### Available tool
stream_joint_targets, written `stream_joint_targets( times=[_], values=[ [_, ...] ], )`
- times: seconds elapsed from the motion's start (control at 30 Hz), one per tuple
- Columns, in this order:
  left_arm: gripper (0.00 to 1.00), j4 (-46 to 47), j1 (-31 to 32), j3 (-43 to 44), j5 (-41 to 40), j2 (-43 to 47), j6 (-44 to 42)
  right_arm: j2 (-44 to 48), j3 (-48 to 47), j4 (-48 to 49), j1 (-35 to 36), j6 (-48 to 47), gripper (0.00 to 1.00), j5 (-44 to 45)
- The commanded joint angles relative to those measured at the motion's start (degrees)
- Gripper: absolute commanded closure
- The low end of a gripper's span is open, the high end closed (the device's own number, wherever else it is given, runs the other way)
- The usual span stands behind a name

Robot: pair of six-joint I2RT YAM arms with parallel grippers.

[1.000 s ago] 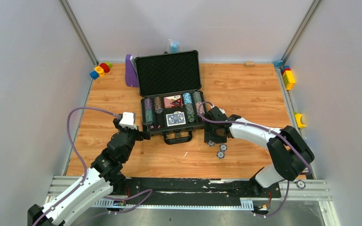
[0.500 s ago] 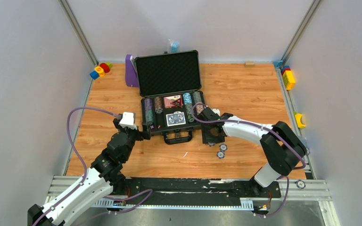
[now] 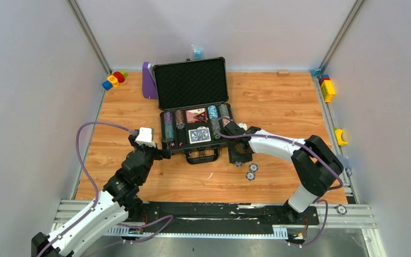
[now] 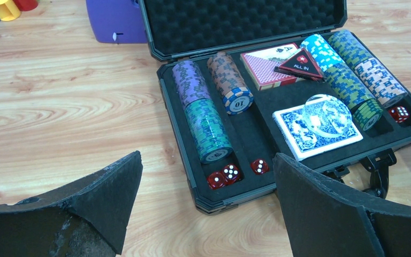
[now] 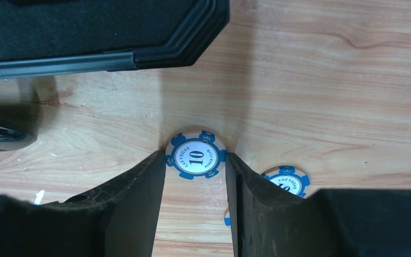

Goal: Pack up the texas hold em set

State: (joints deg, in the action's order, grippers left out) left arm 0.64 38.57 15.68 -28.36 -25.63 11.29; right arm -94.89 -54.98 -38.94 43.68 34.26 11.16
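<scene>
**Two arms at the case, one chip between the right fingers**

You had the right arm reaching in from the worktop's right edge, elbow bent and forearm stretched leftward. Its right gripper [image 3: 239,156] pointed straight down just off the front right corner of the open briefcase [image 3: 191,85]. In the wrist view its fingers [image 5: 134,203] flanked a blue-and-white poker chip [image 5: 195,155] marked 10, lying flat on the wood. Each tip met the chip's rim, pinching it from either side.

Your left arm rose from the near left corner, bent. The left gripper [image 4: 207,158] was held well above the worktop at the case's front left corner, fingers spread wide and holding nothing.

The briefcase sat mid-worktop toward the far edge, lid upright. Chip rows [image 4: 206,120], card decks [image 4: 294,136] and red dice [image 4: 223,175] lay in its foam tray.

From above, the gripper hid part of the pinched chip, and two loose chips [image 3: 253,167] showed on the wood near it. At the wrist, the right finger covered part of a second chip [image 5: 287,181], and a sliver of another peeked between the fingers. The case handle [image 4: 379,170] was partly cut off behind the left gripper's finger.
</scene>
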Motion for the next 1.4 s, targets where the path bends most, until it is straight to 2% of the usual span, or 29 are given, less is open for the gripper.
stream_joint_targets(
  times=[0.0,0.37,0.93,1.13,1.2,1.27,1.37],
  values=[
    [0.0,1.2,0.11,0.17,-0.31,0.49,1.01,-4.02,4.84,0.38,-0.4,0.21,0.55,-3.02],
    [0.0,1.2,0.11,0.12,-0.24,0.45,1.02,-0.68,4.83,-0.24,-0.67,0.36,0.76,-2.58],
    [0.0,1.4,0.14,0.11,-0.14,0.25,1.02,7.66,1.5,-5.85,-0.79,2.82,0.77,3.64],
    [0.0,1.2,0.15,0.08,-0.41,0.45,1.15,13.31,4.25,-6.74,-2.53,5.33,0.76,5.59],
    [0.0,1.25,0.11,0.08,-0.34,0.36,1.11,14.86,5.13,-6.56,-3.42,5.35,0.74,5.07],
    [0.0,1.26,0.11,0.05,-0.2,0.4,1.1,15.33,5.6,-6.34,-4.21,5.01,0.66,4.1],
    [0.0,1.29,0.12,0.15,-0.2,0.4,1.11,14.99,6.54,-3.93,-5.58,3.59,0.42,0.59]
  ],
)
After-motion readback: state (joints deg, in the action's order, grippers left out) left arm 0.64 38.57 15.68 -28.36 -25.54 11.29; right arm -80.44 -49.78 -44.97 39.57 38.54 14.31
